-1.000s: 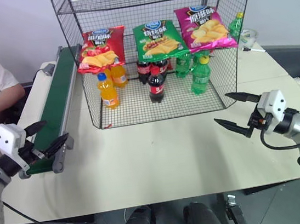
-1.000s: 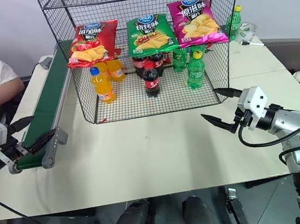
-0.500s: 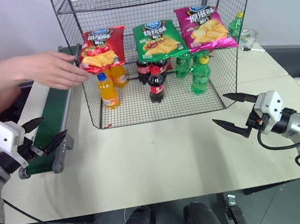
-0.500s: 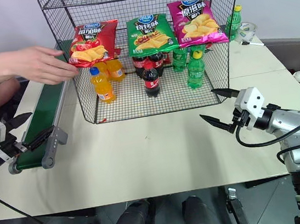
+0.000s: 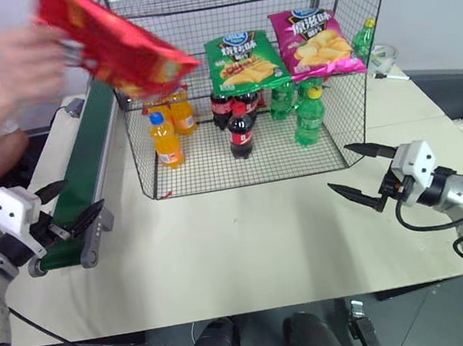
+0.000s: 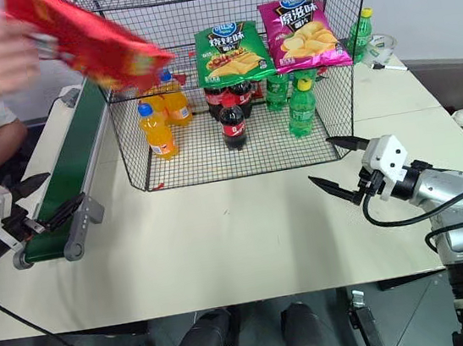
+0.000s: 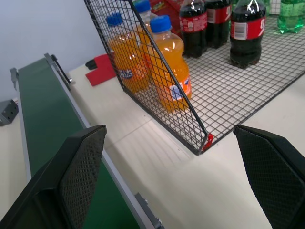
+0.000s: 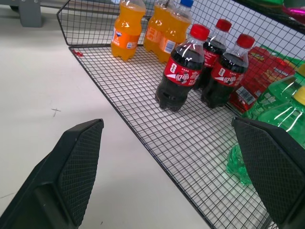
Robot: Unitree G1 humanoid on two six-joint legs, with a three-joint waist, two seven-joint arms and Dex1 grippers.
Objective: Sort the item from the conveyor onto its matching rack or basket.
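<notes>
both end effectors sat idle over the near worktop [image 5: 250, 247], nothing in either. left end effector [image 5: 72, 207] was spread wide at the near end of the conveyor [image 5: 86, 171], fingers empty. right end effector [image 5: 366, 174] was also spread wide, hanging over the worktop near the right front corner of the rack [image 5: 243, 69], empty too.

the conveyor belt itself was bare, no item riding on it.

the red chip bag [image 5: 117, 47] was in the air, tilted, pinched in a person's hand [image 5: 26, 68] above the far part of the conveyor at the rack's left edge. blurred, so i couldn't tell whether it touched the wire.

on the rack: green chip bag [image 5: 240, 59] and magenta chip bag [image 5: 312, 41] sat on the middle tier, with a free slot to their left. below them were orange soda bottles [image 5: 166, 139], cola bottles [image 5: 241, 129] and green soda bottles [image 5: 309, 116].

progress, my read: effectively at the start. the robot's pick, carry and place were all left to do. the bag needed to land on the belt and reach the left end effector first; the likely target was that free slot beside the green bag.
</notes>
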